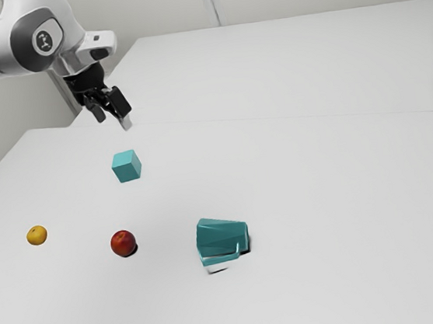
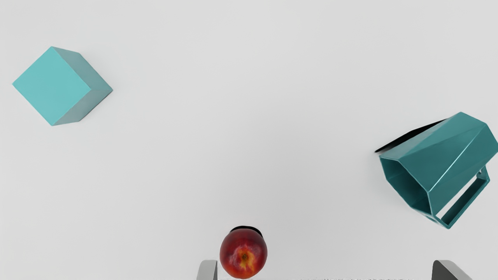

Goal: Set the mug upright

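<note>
The teal mug (image 1: 222,238) lies on its side on the white table, its handle toward the near edge of the exterior view. My gripper (image 1: 111,115) hangs high above the table, beyond the cube and well away from the mug. In the wrist view the mug (image 2: 447,159) shows its open mouth and its handle along one side. The gripper (image 2: 325,270) is open there, its two fingertips wide apart and touching nothing.
A light teal cube (image 1: 126,166) rests on the table (image 1: 322,197) on the side nearer the arm. A red apple (image 1: 123,243) sits between the mug and a small orange fruit (image 1: 37,235) at the exterior view's left.
</note>
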Tool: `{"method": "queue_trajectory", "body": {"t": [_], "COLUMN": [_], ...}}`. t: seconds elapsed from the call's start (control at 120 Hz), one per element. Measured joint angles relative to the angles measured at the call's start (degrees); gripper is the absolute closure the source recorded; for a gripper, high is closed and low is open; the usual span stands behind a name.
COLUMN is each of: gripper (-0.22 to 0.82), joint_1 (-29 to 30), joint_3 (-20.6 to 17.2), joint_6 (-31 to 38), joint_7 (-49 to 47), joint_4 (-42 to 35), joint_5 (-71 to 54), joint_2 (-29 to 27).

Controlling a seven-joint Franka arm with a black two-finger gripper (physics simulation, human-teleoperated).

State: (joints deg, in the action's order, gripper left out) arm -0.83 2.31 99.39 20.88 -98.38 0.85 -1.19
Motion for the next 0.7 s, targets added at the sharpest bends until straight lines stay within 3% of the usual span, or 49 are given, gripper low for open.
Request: {"method": "queue_trajectory", "body": {"t": [0.192, 0.375, 0.7], "gripper": [0.0, 0.0, 0.0], "joint_1": [5.06, 4.13, 1.2], "joint_3": [0.54, 2.23, 12.77], "joint_6": [0.11, 1.13, 6.51], "joint_7": [-0.41, -1.79, -4.07], "joint_4": [-4.3, -12.68, -27.92], "joint_5": [1.12, 5.39, 19.08], "joint_2": [-3.05, -6.1, -10.73]}}
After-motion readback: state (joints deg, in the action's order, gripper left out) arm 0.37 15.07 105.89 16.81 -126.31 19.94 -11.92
